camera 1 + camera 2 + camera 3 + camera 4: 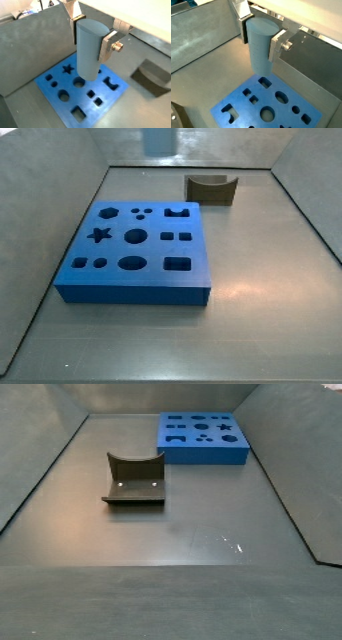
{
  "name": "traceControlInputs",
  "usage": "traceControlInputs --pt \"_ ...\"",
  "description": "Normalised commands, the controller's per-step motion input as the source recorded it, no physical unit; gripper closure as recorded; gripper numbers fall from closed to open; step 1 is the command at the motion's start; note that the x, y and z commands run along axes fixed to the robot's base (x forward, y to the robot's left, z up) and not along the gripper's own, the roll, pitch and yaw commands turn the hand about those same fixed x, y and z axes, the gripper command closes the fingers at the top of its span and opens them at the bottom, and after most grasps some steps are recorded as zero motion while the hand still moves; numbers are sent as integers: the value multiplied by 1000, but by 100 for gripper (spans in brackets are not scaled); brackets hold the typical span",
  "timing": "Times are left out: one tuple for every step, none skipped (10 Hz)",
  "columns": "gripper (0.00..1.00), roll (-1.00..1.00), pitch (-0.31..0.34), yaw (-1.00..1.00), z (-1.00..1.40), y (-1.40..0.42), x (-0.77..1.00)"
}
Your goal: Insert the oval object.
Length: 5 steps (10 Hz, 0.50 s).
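My gripper [91,42] is shut on the oval object [89,50], a tall pale grey-blue peg held upright between the two fingers; both wrist views show this, and it also shows in a wrist view [261,50]. The peg hangs well above the flat blue block with shaped holes [63,97], which also shows in a wrist view [281,100]. In a side view only the peg's lower end [158,140] shows at the top edge, above and behind the blue block [140,253]. The gripper is out of both side views. The blue block [203,436] lies at the far end.
A small olive-brown block with a curved notch [210,190] stands on the grey floor beyond the blue block; it also shows in a side view [134,481] and in a wrist view [155,76]. Grey walls [54,188] enclose the floor on all sides.
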Motion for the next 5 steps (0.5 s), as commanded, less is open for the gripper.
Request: traceControlInputs --pt "100 44 -3 -191 -1000 -503 -697" --pt "100 81 -16 -157 -1000 -557 -654" --pt "100 113 -33 -180 -1000 -749 -443" --pt "100 140 -47 -163 -1000 -409 -169" --pt "100 181 -17 -97 -749 -194 49"
